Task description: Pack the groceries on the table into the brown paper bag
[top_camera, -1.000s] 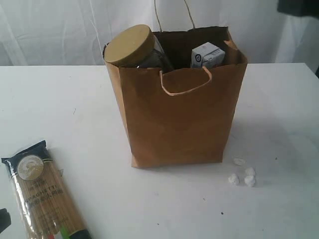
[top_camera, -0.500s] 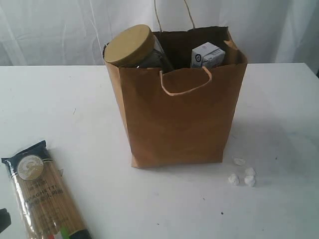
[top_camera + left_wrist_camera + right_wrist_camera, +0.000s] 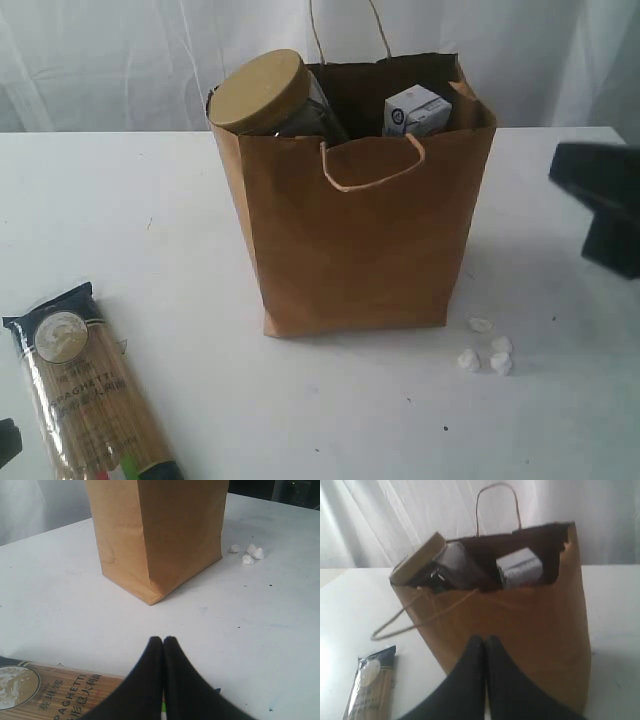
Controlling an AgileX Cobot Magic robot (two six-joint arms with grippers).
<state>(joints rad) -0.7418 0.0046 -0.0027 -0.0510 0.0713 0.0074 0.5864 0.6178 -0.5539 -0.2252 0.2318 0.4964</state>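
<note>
**Brown paper bag (image 3: 360, 240) upright on the table, spaghetti packet outside it**

The brown paper bag stands open on the white table (image 3: 130, 210). Its top rim is ragged at the back, one cord handle droops over the front wall and the other stands up behind. Inside, the tan-lidded clear jar (image 3: 262, 92) leans at the bag's left side, with its lid above the rim. The small white-blue packet (image 3: 415, 110) sits at the bag's right side, its top level with the rim.

The blue-ended spaghetti packet (image 3: 85, 395) lies flat, well apart from the bag's front left corner. Bare tabletop lies between them and along the bag's left wall. A few tiny white lumps (image 3: 488, 350) lie near the bag's front right corner.

The left gripper (image 3: 163, 641) is clenched and empty, its tips over the edge of the spaghetti packet and pointing at a bottom corner of the bag. The right gripper (image 3: 485, 640) is also pressed together with nothing in it, facing the bag's wall below the rim. A blurred dark part of the right arm (image 3: 600, 205) hangs clear of the bag's right wall.
</note>
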